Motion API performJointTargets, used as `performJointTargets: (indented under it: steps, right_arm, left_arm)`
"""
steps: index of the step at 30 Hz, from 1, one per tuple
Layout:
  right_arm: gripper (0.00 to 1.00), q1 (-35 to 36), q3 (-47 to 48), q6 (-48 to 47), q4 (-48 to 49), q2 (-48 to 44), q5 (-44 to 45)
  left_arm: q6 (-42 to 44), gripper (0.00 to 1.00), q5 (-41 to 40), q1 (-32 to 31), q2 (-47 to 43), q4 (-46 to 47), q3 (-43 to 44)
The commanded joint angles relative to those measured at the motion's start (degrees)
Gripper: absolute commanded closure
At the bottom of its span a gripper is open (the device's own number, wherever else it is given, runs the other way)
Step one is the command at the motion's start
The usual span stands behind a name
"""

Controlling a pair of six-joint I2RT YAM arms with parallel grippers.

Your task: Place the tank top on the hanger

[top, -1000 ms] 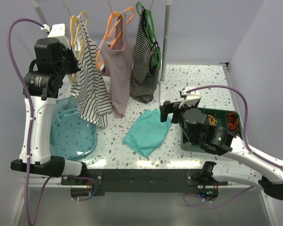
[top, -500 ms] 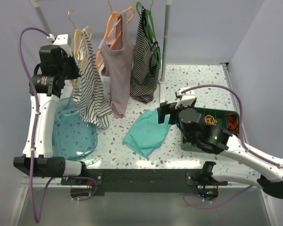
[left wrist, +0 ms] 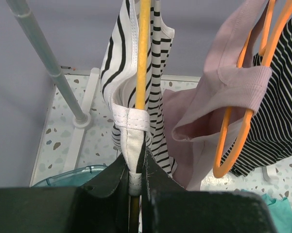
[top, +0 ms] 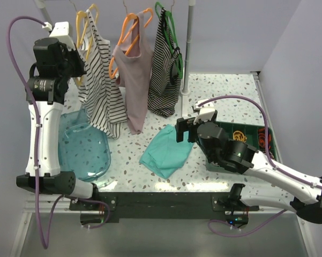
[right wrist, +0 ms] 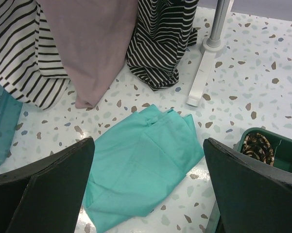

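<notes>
Speckled white tabletop [top: 225,91] is seen beneath pale lavender walls, with a grey post [top: 188,48] standing at the back. The tank top [top: 99,91] is draped over the hanger [top: 85,24] at the rear left, its striped body hanging down to the rim of a clear blue tub [top: 83,152]. The left gripper [left wrist: 134,174] is raised high and is clamped on the yellow bar of the hanger together with the stitched white hem of the tank top, which is bunched around the bar just above the jaws. Whether the hanger's hook is resting on anything cannot be told, since it is cut off at the top edge of the overhead view. Just to the right, a pink top [top: 133,80] is carried on an orange hanger [top: 129,32], and a dark striped top [top: 165,75] on a green hanger [top: 169,27]. The right gripper [top: 185,130] is held well above the table with its jaws spread wide and nothing between them, above a folded teal cloth [top: 166,150]. A green bin [top: 260,140] is placed at the right.
</notes>
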Motion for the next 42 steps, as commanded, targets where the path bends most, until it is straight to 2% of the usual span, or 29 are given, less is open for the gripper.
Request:
performJointTargets:
  steps: [1, 11, 24, 25, 26, 28, 29, 31, 32, 35, 36, 38, 40, 42]
  right_arm:
    - [0.01, 0.31, 1.95, -0.98, 1.65, 0.22, -0.61]
    - [0.01, 0.22, 2.30, -1.25, 1.21, -0.13, -0.26]
    - [0.01, 0.23, 2.47, -0.55, 1.04, 0.66, -0.70]
    - [0.01, 0.22, 2.82, -0.55, 0.86, 0.92, -0.79]
    - [0.01, 0.22, 2.91, -0.55, 0.51, 0.92, -0.79]
    - [0.01, 0.22, 3.09, -0.55, 0.42, 0.84, -0.61]
    - [0.01, 0.31, 3.00, -0.55, 0.42, 0.75, -0.61]
    - [0.01, 0.22, 2.83, -0.46, 0.33, 0.66, -0.61]
    - [0.01, 0.31, 2.82, -0.37, 0.16, 0.66, -0.61]
    - [0.01, 0.31, 2.65, -0.11, -0.54, 0.48, -0.44]
    - [0.01, 0.23, 2.65, -0.11, -0.54, 0.31, -0.44]
    - [0.01, 0.31, 1.86, 0.07, -0.46, -0.39, -0.26]
    - [0.02, 0.23, 0.72, 0.24, -0.19, -0.83, -0.26]
    - [0.01, 0.31, -0.33, 0.51, 0.25, -1.62, -0.35]
  left_arm:
    - [1.74, 1.00, -0.43, 0.71, 2.15, 4.03, 5.22]
    - [1.31, 1.00, 2.99, 4.40, 7.60, 4.82, 8.83]
    - [1.22, 0.99, 4.22, 5.02, 6.12, 6.58, 4.08]
    - [1.22, 0.94, 4.40, 5.02, 5.50, 6.49, 4.17]
    - [1.22, 0.80, 4.23, 5.02, 5.15, 6.49, 4.17]
    - [1.13, 0.71, 4.05, 5.02, 4.01, 6.58, 4.08]
    - [1.13, 0.58, 3.96, 5.02, 3.66, 6.49, 4.08]
    - [0.95, 0.42, 3.96, 5.02, 2.25, 6.66, 3.82]
    - [0.87, 0.25, 4.14, 5.02, 1.72, 6.84, 3.65]
    - [-0.54, 0.06, 5.27, 5.02, -1.52, 7.63, 2.59]
    - [-2.02, 0.00, 8.41, 5.02, -2.67, 8.33, 0.94]
    - [-3.70, 0.00, 14.56, 4.76, -6.18, 10.43, -1.27]
    - [-5.98, 0.00, 16.87, 3.44, -9.52, 12.28, -4.96]
    - [-6.60, 0.00, 15.14, -2.51, -11.89, 12.82, -7.94]
